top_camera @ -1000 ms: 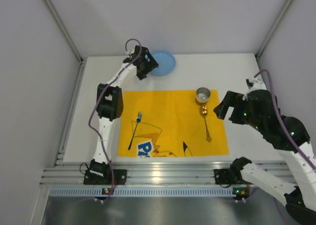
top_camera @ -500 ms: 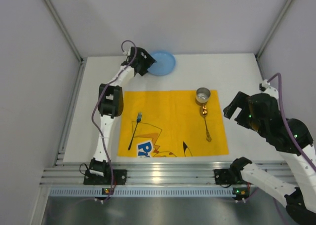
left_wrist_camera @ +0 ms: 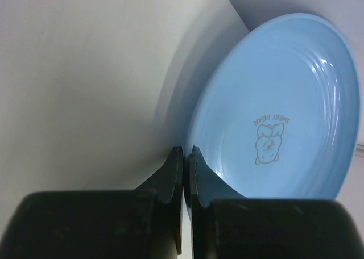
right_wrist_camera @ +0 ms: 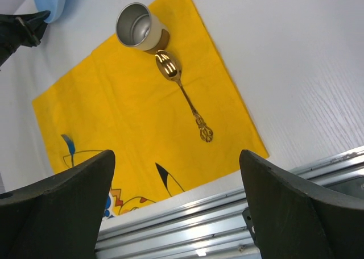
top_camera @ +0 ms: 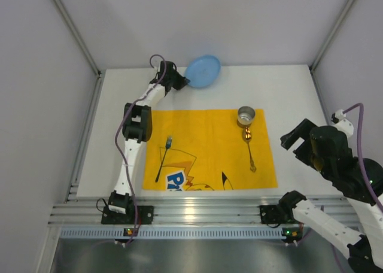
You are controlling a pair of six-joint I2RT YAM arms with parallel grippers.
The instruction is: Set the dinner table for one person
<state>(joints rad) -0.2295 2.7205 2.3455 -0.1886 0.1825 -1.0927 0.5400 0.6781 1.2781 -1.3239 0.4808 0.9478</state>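
Right gripper hangs spread and empty over the table, just right of the mat. The table runs from the near rail to the back wall, under everything. On the mat: fork left, spoon right, cup touching the spoon's bowl. At the far edge, left gripper pinches the plate by its rim, plate tilted. Step looks like fetching the plate. Next: release it at the far edge.
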